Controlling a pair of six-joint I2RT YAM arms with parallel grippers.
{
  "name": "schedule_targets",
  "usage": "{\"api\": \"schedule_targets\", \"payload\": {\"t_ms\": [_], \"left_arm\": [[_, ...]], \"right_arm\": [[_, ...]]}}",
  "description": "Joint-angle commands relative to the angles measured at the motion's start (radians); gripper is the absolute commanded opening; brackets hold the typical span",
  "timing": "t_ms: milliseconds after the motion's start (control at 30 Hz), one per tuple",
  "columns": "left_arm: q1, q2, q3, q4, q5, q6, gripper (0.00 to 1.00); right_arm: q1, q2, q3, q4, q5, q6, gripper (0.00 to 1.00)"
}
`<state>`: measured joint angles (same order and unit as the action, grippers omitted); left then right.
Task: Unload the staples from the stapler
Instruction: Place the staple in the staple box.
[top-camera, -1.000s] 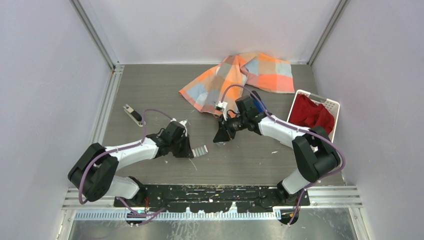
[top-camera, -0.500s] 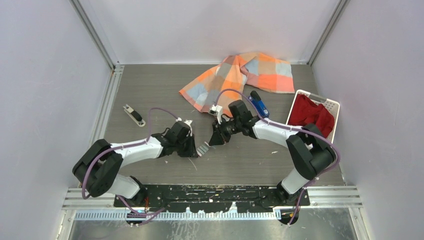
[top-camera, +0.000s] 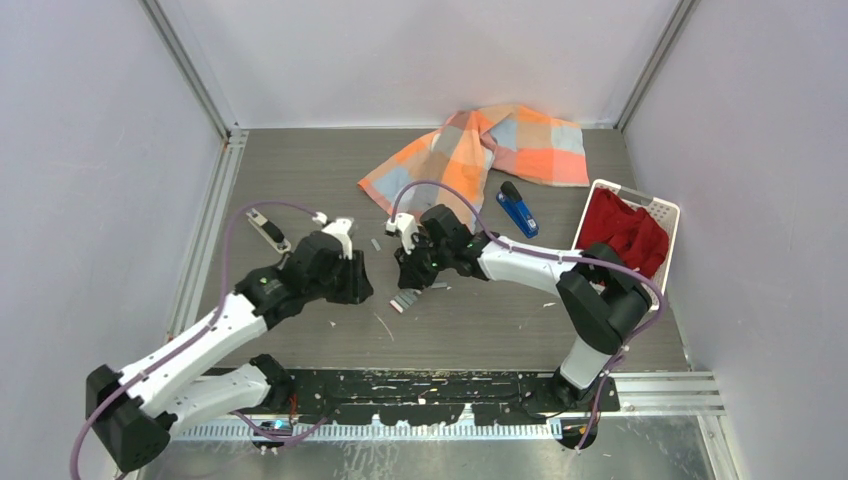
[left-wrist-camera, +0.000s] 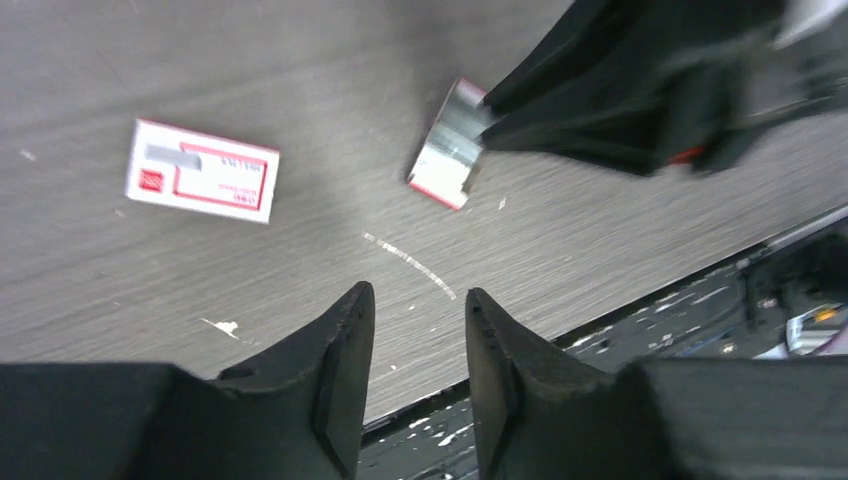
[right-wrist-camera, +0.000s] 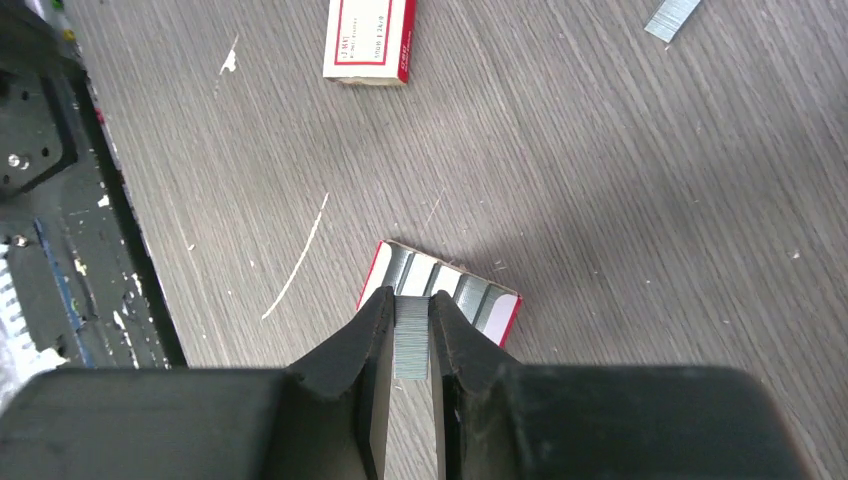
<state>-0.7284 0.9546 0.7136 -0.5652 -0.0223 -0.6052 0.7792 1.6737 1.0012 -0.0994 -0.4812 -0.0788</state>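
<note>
Your left gripper (left-wrist-camera: 418, 295) hangs over the table (top-camera: 300, 170) near the arm bases. Its fingers stand part-way apart with nothing between them.

Just beyond it lies a small red-edged tray (right-wrist-camera: 508, 312), packed with silver rows. Your right gripper (right-wrist-camera: 412, 298) is right above the tray's near edge, and its fingers are pinched tight on a short strip of staples (right-wrist-camera: 411, 345). From the right wrist view you cannot tell whether that strip is clear of the tray or touching it.

A flat white packet (left-wrist-camera: 203, 183) with a red border lies apart from the tray. It has a red logo and red lettering, but the print is too small and blurred for you to read.

Farther out, a loose strip (right-wrist-camera: 672, 18) lies by itself on the table. A black tool (top-camera: 268, 228) sits off to the left.

The stapler (top-camera: 517, 208), blue, lies flat on the table well apart from both grippers, to the right and farther back. It is just in front of the orange-and-grey checked cloth (top-camera: 500, 140). A white basket (top-camera: 665, 210) holding red fabric sits at the right edge.
</note>
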Motion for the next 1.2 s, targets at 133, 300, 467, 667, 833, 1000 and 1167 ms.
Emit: {"api": "schedule_targets", "payload": {"t_ms": [133, 300, 467, 667, 833, 1000, 1167], "left_arm": [[0.0, -0.085, 0.336, -0.312, -0.191, 0.277, 0.63], [0.001, -0.096, 0.316, -0.269, -0.292, 0.418, 0.79], [0.008, -0.145, 0.16, -0.133, -0.332, 0.45, 0.84], [0.049, -0.148, 0.154, -0.135, -0.293, 0.452, 0.84], [0.077, -0.13, 0.158, -0.135, -0.24, 0.452, 0.84], [0.087, -0.131, 0.153, -0.13, -0.23, 0.453, 0.83], [0.092, -0.131, 0.155, -0.129, -0.224, 0.453, 0.83]], "right_arm": [[0.065, 0.015, 0.043, 0.021, 0.164, 0.023, 0.13], [0.074, 0.008, 0.029, 0.038, 0.192, 0.073, 0.13], [0.076, 0.0, 0.009, 0.054, 0.174, 0.128, 0.14], [0.087, 0.008, 0.005, 0.067, 0.159, 0.154, 0.14], [0.091, 0.012, 0.002, 0.068, 0.18, 0.151, 0.15], [0.113, 0.032, -0.002, 0.071, 0.172, 0.164, 0.15], [0.116, 0.041, -0.001, 0.069, 0.18, 0.166, 0.15]]}}
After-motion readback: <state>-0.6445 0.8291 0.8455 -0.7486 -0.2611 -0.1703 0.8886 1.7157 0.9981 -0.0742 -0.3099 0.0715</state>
